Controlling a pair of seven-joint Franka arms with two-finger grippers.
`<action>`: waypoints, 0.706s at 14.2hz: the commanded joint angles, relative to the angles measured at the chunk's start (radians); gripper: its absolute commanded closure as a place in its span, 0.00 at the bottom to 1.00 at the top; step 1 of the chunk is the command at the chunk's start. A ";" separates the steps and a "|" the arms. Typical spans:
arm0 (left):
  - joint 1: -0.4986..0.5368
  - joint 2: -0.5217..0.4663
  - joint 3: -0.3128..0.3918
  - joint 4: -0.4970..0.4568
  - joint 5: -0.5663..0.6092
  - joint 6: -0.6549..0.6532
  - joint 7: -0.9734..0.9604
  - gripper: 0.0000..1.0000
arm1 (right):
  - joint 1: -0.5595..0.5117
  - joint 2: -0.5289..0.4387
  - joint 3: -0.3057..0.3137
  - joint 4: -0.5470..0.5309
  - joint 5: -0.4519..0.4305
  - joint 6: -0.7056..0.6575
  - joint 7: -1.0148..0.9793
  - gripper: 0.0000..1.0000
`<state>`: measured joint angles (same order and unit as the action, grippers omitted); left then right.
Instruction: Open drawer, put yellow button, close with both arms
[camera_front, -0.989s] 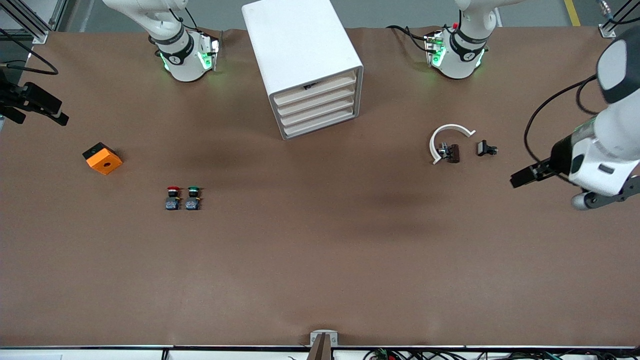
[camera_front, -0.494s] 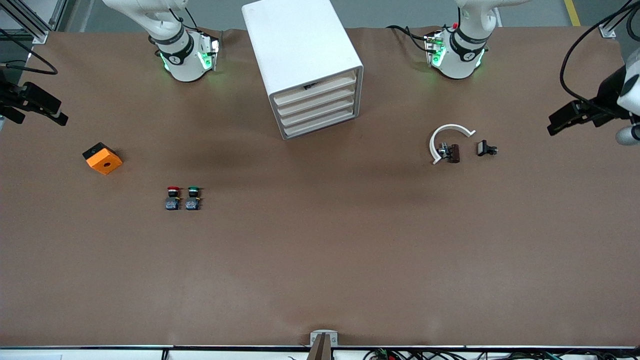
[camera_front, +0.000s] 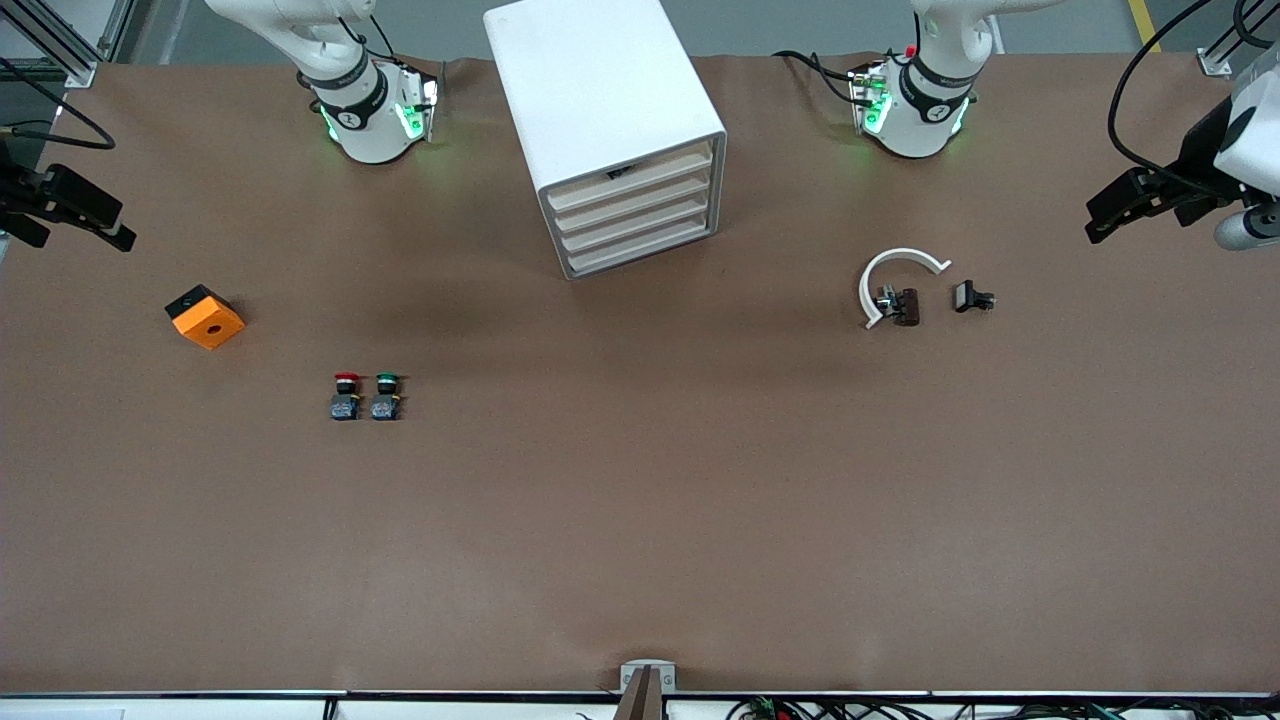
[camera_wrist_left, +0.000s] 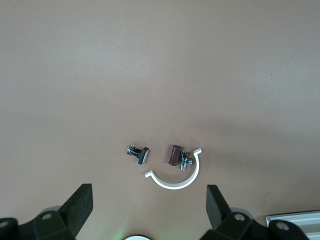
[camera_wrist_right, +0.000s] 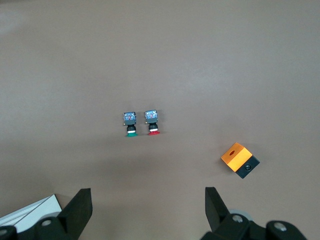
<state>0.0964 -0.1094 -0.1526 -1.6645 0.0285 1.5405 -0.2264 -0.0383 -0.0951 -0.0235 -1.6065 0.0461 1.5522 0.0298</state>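
Note:
The white cabinet (camera_front: 600, 100) stands between the two arm bases. Its top drawer (camera_front: 630, 183) is shut, flush with the three below it. The yellow button lies on the table toward the right arm's end. My left gripper (camera_front: 1100, 218) is open and empty, up in the air over the left arm's end of the table; its wrist view (camera_wrist_left: 148, 200) shows bare table between the fingers. My right gripper (camera_front: 110, 230) is open and empty over the right arm's end of the table, and its wrist view (camera_wrist_right: 148, 202) also shows bare table between the fingers.
A red-capped button (camera_front: 345, 396) and a green-capped button (camera_front: 386, 396) stand side by side, with the yellow button (camera_front: 205, 317) toward the right arm's end. A white C-shaped ring (camera_front: 893, 272), a brown part (camera_front: 905, 306) and a small black part (camera_front: 970, 297) lie toward the left arm's end.
My left arm has swung away from over the table near the small parts toward the table's end and the bases' edge. The right arm has not moved.

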 joint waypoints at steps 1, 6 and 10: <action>-0.006 0.029 0.007 0.038 -0.013 0.004 0.019 0.00 | -0.017 0.008 0.014 0.019 -0.014 -0.009 -0.011 0.00; -0.006 0.033 0.007 0.037 -0.015 -0.003 0.019 0.00 | -0.015 0.008 0.014 0.019 -0.012 -0.009 -0.011 0.00; -0.007 0.033 0.005 0.037 -0.015 -0.007 0.021 0.00 | -0.015 0.008 0.014 0.019 -0.012 -0.009 -0.011 0.00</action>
<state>0.0942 -0.0837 -0.1525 -1.6494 0.0284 1.5467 -0.2254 -0.0383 -0.0951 -0.0231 -1.6065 0.0458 1.5522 0.0296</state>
